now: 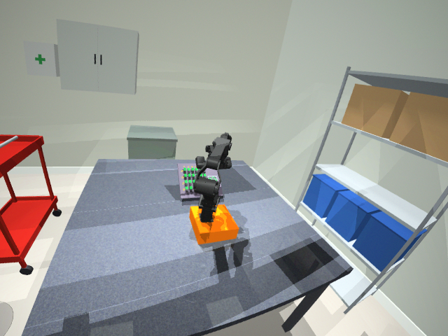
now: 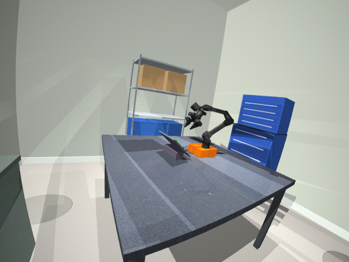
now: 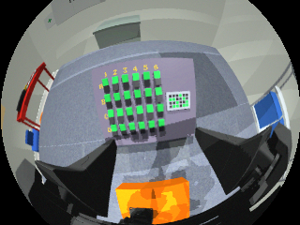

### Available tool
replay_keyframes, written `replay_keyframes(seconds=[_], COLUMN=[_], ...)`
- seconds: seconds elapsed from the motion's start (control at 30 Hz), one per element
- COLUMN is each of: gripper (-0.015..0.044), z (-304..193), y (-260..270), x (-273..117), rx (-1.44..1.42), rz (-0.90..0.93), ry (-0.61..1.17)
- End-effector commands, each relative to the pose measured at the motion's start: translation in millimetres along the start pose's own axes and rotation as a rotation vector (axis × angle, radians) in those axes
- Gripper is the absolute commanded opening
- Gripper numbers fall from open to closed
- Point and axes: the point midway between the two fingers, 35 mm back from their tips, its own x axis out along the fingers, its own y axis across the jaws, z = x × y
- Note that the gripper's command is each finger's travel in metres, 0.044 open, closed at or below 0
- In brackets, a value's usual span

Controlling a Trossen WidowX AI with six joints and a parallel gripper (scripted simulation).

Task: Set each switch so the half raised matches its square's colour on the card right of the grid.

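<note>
The purple switch panel tilts up toward its far edge in front of the arm. Its switch grid has rows A to D and columns 1 to 6. Every switch shows a green far half and a dark near half in the wrist view; which halves are raised is too small to tell surely. The white-framed card, a mix of green and dark squares, lies right of the grid. My gripper is open and empty, high above the panel.
The orange arm base stands on the grey table, near the panel's near edge. A shelf rack and a red cart stand beyond the table.
</note>
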Motion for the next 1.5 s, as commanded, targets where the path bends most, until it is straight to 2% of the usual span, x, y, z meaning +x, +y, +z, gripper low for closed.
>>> replay_keyframes(seconds=[0.0, 0.23, 0.47, 0.57, 0.73, 0.87, 1.47], gripper=[0.0374, 0.019, 0.0006, 0.0, 0.0, 0.0, 0.0], z=[0.7, 31.9, 62.8, 69.9, 70.4, 71.1, 71.0], y=[0.1, 18.5, 70.5, 94.5, 96.3, 96.3, 96.2], x=[0.9, 39.7, 82.1, 93.8, 96.5, 127.5, 149.2], rx=[0.0, 0.003, 0.007, 0.011, 0.011, 0.011, 0.011], rz=[0.0, 0.004, -0.001, 0.0, 0.0, 0.0, 0.0], ry=[0.002, 0.039, 0.026, 0.01, 0.01, 0.031, 0.032])
